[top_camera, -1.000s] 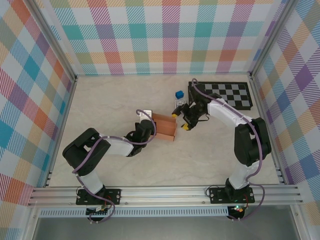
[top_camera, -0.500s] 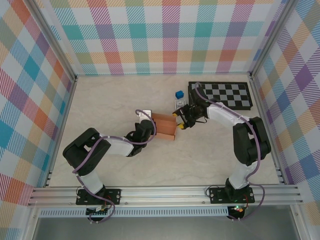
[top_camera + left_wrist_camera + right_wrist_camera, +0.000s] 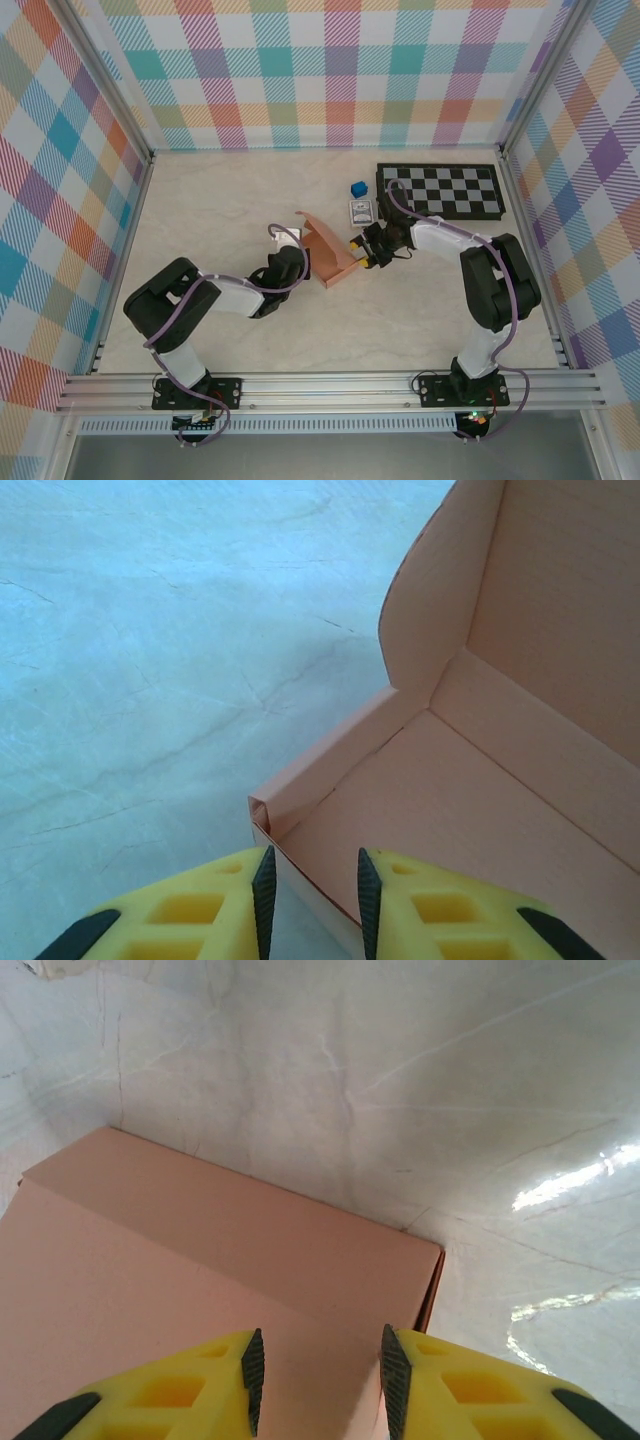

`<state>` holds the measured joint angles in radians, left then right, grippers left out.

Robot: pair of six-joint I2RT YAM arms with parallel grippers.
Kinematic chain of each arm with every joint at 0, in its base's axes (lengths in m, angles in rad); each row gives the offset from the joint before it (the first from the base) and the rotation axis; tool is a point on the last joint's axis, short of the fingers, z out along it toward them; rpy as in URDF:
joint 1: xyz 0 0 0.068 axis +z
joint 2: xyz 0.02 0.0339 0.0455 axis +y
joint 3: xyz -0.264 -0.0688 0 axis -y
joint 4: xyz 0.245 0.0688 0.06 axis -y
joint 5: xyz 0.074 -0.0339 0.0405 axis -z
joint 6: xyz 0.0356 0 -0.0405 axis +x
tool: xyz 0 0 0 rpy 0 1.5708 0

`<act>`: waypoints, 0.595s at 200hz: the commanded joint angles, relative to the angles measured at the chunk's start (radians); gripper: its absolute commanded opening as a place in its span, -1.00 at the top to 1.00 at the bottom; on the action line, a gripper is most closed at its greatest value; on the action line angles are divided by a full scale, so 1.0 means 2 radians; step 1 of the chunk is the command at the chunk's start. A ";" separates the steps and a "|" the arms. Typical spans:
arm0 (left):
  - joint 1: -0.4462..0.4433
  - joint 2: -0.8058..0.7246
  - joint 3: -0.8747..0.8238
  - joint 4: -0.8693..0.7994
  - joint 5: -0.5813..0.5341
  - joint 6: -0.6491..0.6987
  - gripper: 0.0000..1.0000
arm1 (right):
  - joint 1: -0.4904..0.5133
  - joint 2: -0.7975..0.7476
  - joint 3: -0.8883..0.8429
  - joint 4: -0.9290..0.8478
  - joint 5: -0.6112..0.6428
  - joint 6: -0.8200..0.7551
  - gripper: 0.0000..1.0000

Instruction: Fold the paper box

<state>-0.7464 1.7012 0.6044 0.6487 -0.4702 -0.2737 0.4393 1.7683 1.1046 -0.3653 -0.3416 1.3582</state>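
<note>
On the pale marbled table (image 3: 200, 220), the salmon paper box (image 3: 330, 258) sits flat between the two tools, straight ahead of each, half formed with its walls raised and its lid panel (image 3: 560, 600) open. The step in hand looks like squaring the tray, so the job is probably to steady one side while the other is pressed home. The left gripper (image 3: 315, 875) has its jaws a little apart, astride the box's near wall (image 3: 300, 865) just beside the corner (image 3: 260, 813), one pad outside and one over the floor. It pinches nothing that can be seen. It would do well to close softly there, low on the wall, since thin card buckles if squeezed hard or twisted. The right gripper (image 3: 320, 1360) stands parted over the outer panel (image 3: 200, 1260), which runs in under its fingers. Whether the pads bear on it cannot be told. Any push should go flat and square against the left grip, or the box may skid. The card pack (image 3: 361, 212) lies just beyond the right gripper and the blue cube (image 3: 358, 188) further off; keep the wrist clear of both.
</note>
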 commanded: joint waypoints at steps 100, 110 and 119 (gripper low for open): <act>0.108 -0.283 0.022 -0.291 0.113 -0.103 -0.44 | 0.018 -0.067 0.104 -0.126 0.090 -0.215 0.21; 0.127 -0.296 0.037 -0.310 0.144 -0.108 -0.52 | 0.027 -0.064 0.118 -0.133 0.086 -0.229 0.21; 0.143 -0.297 0.060 -0.335 0.166 -0.115 -0.60 | 0.035 -0.062 0.129 -0.136 0.083 -0.242 0.23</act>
<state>-0.5278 1.1419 0.6331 0.1516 -0.2928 -0.4541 0.4644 1.6409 1.3006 -0.5598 -0.1577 1.0176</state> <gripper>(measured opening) 0.764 0.391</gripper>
